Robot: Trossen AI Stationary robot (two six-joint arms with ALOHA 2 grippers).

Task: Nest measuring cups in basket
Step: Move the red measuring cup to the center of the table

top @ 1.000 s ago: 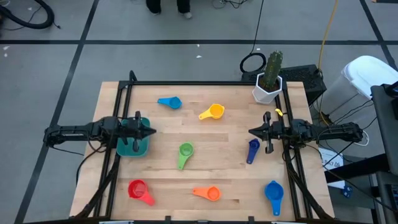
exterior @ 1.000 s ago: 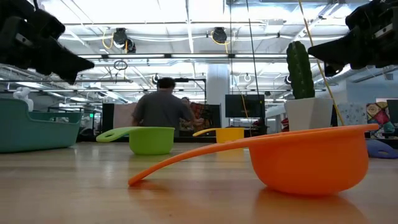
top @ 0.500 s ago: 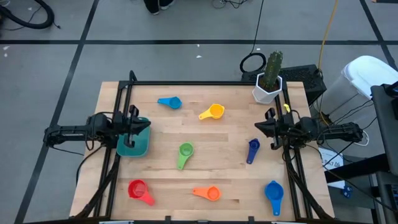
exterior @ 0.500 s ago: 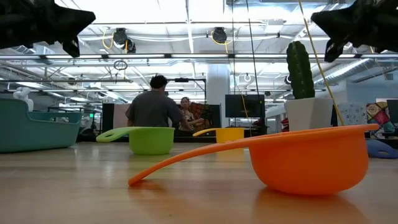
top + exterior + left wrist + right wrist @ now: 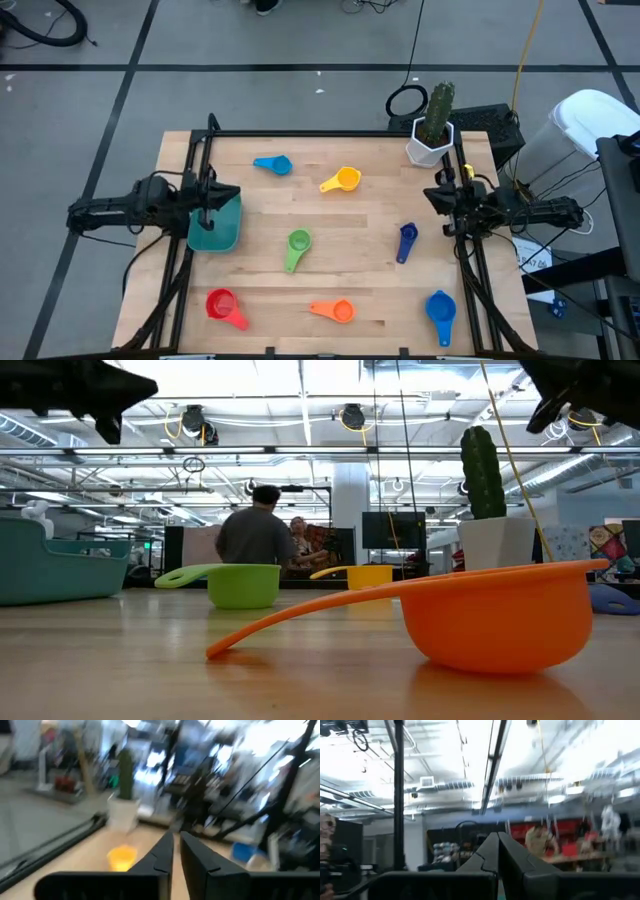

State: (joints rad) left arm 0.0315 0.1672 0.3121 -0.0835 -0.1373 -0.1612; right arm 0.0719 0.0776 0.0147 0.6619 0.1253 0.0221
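The teal basket point(image 5: 214, 228) stands at the table's left side and also shows in the low view point(image 5: 48, 568). Several measuring cups lie apart on the wood: light blue point(image 5: 272, 164), yellow point(image 5: 343, 180), green point(image 5: 297, 246), dark blue point(image 5: 406, 240), red point(image 5: 223, 305), orange point(image 5: 335, 310) and blue point(image 5: 441, 309). My left gripper point(image 5: 236, 193) hangs level, high above the basket's far end, its fingertips point(image 5: 176, 842) a narrow slit apart and holding nothing. My right gripper point(image 5: 430, 196) is shut, holds nothing and points slanting upward near the table's right edge.
A white pot with a cactus point(image 5: 431, 140) stands at the far right corner. A black frame rail point(image 5: 330, 133) runs along the table's far edge. In the low view the orange cup point(image 5: 490, 615) lies nearest. People point(image 5: 258, 535) stand in the room behind.
Both grippers have risen above the table. My right gripper has tipped its fingers upward and drawn back a little toward the table's right edge. My left gripper has stayed over the basket as it rose. No cup has moved.
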